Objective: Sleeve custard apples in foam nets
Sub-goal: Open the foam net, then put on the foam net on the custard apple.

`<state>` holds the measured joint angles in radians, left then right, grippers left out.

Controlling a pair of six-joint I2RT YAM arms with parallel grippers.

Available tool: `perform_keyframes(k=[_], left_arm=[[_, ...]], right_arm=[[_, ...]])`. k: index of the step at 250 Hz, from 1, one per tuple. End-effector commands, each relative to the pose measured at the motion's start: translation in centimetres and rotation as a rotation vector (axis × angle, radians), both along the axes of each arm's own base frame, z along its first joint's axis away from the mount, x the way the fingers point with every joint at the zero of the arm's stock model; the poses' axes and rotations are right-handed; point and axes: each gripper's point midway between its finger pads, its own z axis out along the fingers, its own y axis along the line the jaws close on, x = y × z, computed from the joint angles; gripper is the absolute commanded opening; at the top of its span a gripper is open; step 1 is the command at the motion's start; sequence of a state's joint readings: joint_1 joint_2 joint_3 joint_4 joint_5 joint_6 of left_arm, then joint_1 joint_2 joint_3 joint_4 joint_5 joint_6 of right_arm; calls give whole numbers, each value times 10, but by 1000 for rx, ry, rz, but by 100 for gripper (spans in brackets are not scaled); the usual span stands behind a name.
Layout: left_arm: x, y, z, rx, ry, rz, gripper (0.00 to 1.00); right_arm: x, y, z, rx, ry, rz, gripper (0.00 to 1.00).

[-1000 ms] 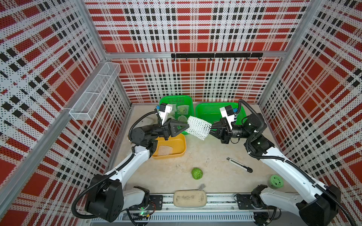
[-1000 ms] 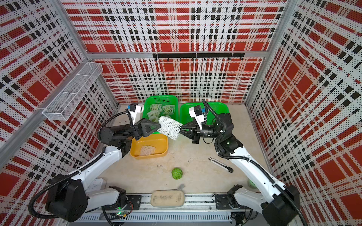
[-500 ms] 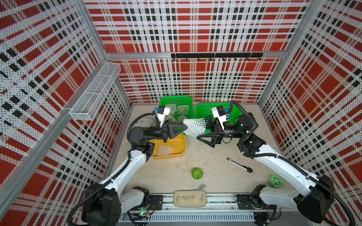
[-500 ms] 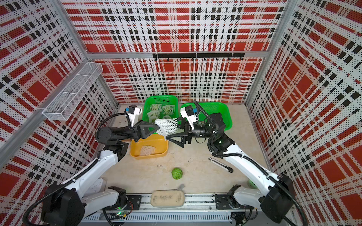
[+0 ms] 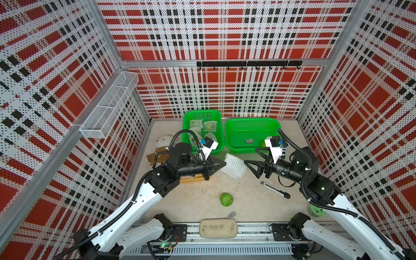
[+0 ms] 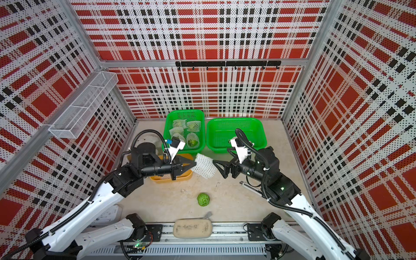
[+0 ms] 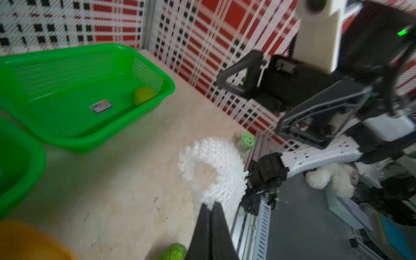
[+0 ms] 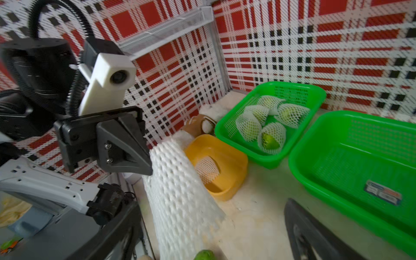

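Four or so custard apples point(image 5: 210, 126) already sit wrapped in white netting inside the green basket point(image 5: 185, 121) nearer the left arm, so much of the job looks done. One bare custard apple point(image 5: 226, 199) lies alone on the surface point(image 5: 191, 202) toward the front, well apart from both arms, and it appears to be the next one to sleeve. The left jaws are pinched tight on one edge of a foam net point(image 5: 234, 166), holding it up off the surface between the two arms. The right jaws stand spread wide just beside the far end of that net and grip nothing; whether a tip brushes the mesh I cannot tell. A spare net point(image 8: 207, 168) rests in the yellow bowl point(image 8: 234, 164) beside the filled basket. The second green basket point(image 5: 227, 135) shows only a label and, in one corner, a small yellow-green round thing point(image 7: 144, 95), too blurred in the left wrist view to call a fruit. What remains, by my reading, is to stretch the held net open, get the loose fruit inside it and set it with the others.
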<state>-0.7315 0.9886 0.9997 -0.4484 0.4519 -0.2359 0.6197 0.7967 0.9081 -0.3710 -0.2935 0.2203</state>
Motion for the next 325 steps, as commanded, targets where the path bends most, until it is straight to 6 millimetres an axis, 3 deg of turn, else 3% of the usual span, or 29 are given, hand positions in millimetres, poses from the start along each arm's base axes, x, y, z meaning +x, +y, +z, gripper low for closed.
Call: perform_keyframes(k=[1,47,133,181,249,301,325], left_arm=[[2,32,-59,333,5,157,0],[-14,31,-99,488,-3,181,0],[-21,4,-143,541,7,139,0],[-30,-6,-155,545,53,89,0],[-36,-4,-179,603,114,67,0],[-42,8,-195,677,147,62,0],[-44,1,-197,643,149,41,0]], right_arm=[[1,-22,-63,-172,137,-91,100],[-11,-19,-107,-196,224,-41,100],[-32,0,-141,-216,206,63,100],[-37,4,-160,-266,202,86,100],[-41,9,-174,-248,173,114,100],[-43,14,-187,-261,163,135,100],[-44,19,-192,-270,148,153,100]])
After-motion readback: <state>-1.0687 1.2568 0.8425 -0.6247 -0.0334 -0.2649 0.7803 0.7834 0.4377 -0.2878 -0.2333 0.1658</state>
